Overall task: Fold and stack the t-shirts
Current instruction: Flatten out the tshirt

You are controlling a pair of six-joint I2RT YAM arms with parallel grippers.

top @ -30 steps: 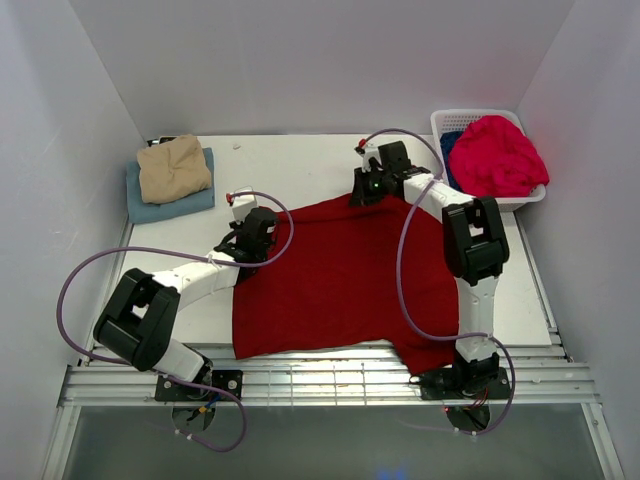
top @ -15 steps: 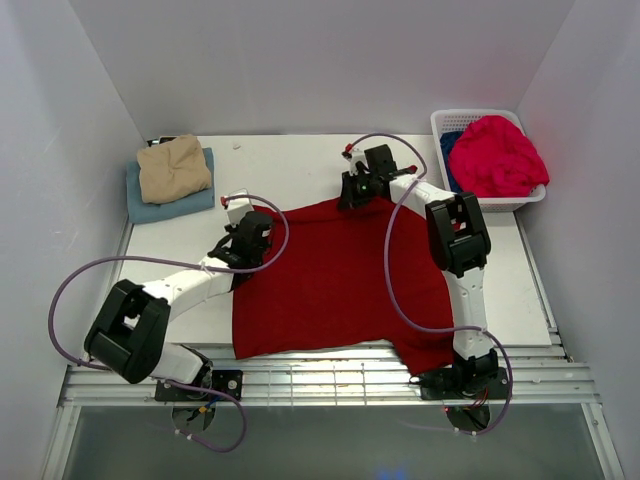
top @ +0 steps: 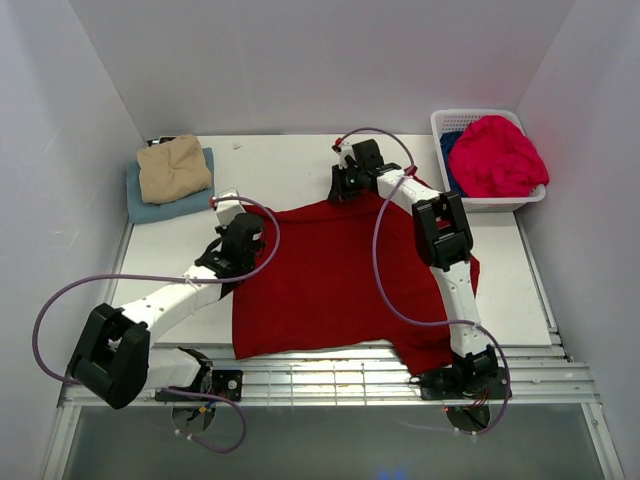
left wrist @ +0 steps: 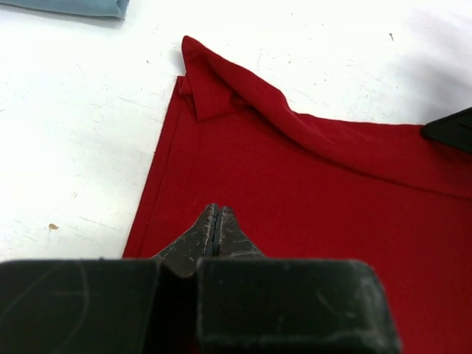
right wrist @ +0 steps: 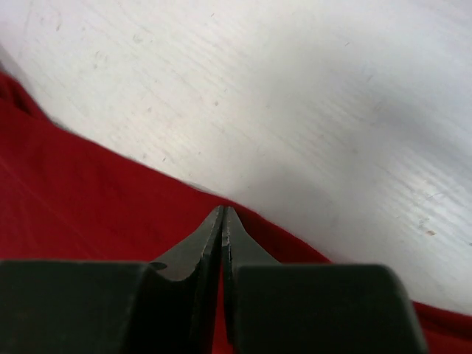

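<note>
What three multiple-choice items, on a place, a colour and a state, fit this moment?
1. The tan shirt lies: A on bare table; B on the light blue shirt; C in a drawer.
2. The spread-out shirt is: A dark red; B green; C white.
3. Both pairs of jaws are: A wide open; B shut; C one open, one shut.
B: blue cloth shows beneath the tan. A: it is dark red in every view. B: each wrist view shows tips pressed together.
</note>
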